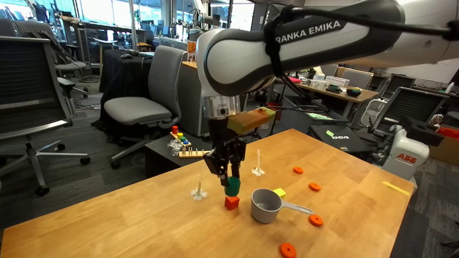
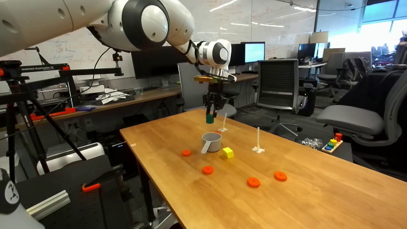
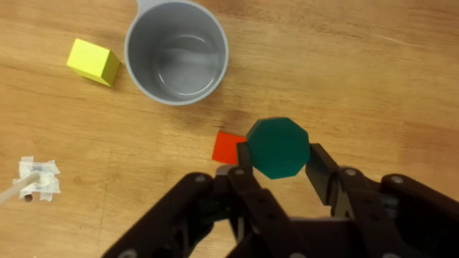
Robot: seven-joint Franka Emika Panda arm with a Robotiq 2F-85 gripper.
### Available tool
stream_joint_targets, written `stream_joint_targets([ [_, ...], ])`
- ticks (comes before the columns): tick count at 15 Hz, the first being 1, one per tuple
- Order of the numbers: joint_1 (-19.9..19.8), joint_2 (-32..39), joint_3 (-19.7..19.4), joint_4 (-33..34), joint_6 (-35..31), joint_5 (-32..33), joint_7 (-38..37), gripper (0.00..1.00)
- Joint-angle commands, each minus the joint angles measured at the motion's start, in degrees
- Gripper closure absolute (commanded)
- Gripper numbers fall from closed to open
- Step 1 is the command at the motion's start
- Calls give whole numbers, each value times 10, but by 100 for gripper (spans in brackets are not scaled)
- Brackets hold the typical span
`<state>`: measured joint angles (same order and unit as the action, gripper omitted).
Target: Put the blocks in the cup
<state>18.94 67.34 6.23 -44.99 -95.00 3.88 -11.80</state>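
Observation:
My gripper (image 1: pixel 232 177) is shut on a green block (image 1: pixel 233 187), held at the fingertips above the table. The green block also shows in an exterior view (image 2: pixel 210 119) and in the wrist view (image 3: pixel 279 148), between both fingers. A red block (image 1: pixel 231 203) lies on the table below it; in the wrist view (image 3: pixel 226 148) a finger partly covers it. The grey cup (image 1: pixel 264 215) stands upright beside them, its flat handle pointing away; its inside looks empty in the wrist view (image 3: pixel 143 80). A yellow block (image 2: pixel 228 152) lies close beside the cup, also in the wrist view (image 3: pixel 89 59).
Several orange discs, such as one near the cup's handle (image 1: pixel 316 220) and one farther off (image 2: pixel 253 182), lie on the table. Two thin upright sticks (image 1: pixel 258 161) (image 2: pixel 258 140) are taped to the table. A low black stand (image 1: pixel 161 154) holds peg toys beyond the table edge.

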Motion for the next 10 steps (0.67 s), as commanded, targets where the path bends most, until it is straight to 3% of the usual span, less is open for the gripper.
stream_joint_targets([
  [1, 8, -92, -5, -104, -11, 11, -13, 81],
  [10, -16, -237, -32, -320, -48, 12, -32, 81],
])
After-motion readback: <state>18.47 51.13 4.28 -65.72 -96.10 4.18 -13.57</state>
